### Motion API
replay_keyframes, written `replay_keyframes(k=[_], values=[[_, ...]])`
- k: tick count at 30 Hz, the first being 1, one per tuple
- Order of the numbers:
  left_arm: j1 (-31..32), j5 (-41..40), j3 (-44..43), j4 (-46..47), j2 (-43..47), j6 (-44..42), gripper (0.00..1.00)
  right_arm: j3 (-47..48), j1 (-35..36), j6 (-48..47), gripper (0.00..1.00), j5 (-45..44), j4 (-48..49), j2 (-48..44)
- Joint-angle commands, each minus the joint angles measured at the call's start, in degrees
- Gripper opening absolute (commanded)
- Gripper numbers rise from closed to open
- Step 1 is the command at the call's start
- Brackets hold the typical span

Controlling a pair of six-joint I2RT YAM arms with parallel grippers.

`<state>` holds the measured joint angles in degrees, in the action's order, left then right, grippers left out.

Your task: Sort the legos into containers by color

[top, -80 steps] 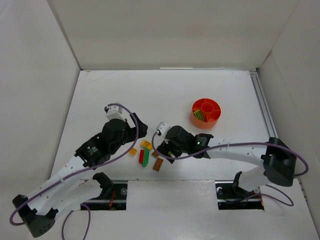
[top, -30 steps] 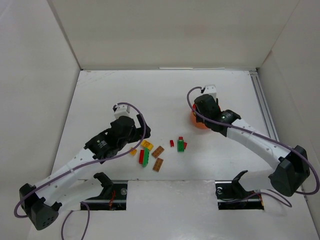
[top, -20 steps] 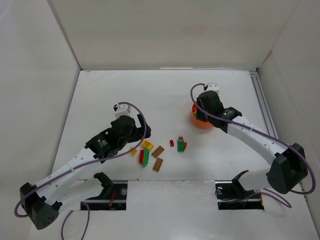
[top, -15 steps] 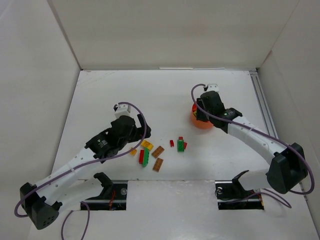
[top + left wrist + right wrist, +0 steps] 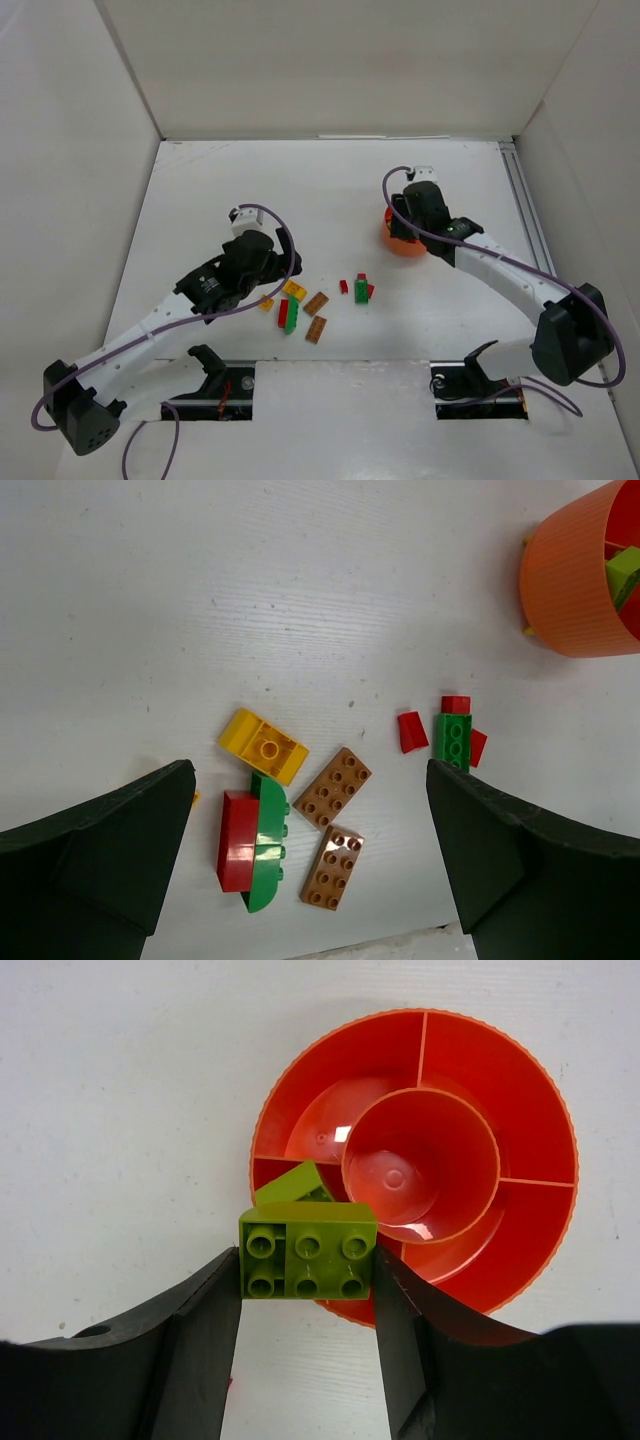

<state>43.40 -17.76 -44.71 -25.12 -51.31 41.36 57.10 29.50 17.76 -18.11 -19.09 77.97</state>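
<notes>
Right arm: swung from the brick pile over to the bowl (image 5: 520, 1110) since the earliest frame; barely shifted in the last second.
Left arm: crept slightly toward the pile, otherwise the same.
Right gripper (image 5: 307, 1282): partly closed, pinching a lime brick (image 5: 307, 1258) by its short ends, studs up.
Lime brick: held over the bowl's edge, by the outer compartment with another lime piece (image 5: 295, 1185) in it; whether it touches the rim, cannot tell.
Bowl: orange-red, round centre cup ringed by divided sections, on the table right of the pile.
Left gripper (image 5: 308, 780): jaws wide apart, holding nothing, hovering over the loose legos.
Pile: yellow brick (image 5: 264, 746); red brick (image 5: 236, 855) pressed against a green brick (image 5: 266, 842); two brown plates (image 5: 333, 787) (image 5: 333, 867).
Off to the right: green brick (image 5: 454, 742) with a red cap (image 5: 456, 704), small red bits (image 5: 411, 731) either side.
</notes>
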Motion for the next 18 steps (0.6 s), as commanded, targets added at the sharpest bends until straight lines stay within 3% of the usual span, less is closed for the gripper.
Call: replay_keyframes(k=[1, 18], values=[[-0.2, -1.3, -2.2, 0.7, 0.2, -0.6, 1.0, -1.5, -0.6, 0.2, 0.53, 0.4, 2.0, 0.6], [-0.2, -0.8, -2.1, 0.7, 0.7, -0.6, 1.0, -3.8, -0.6, 3.8, 0.58, -1.7, 1.8, -2.9]])
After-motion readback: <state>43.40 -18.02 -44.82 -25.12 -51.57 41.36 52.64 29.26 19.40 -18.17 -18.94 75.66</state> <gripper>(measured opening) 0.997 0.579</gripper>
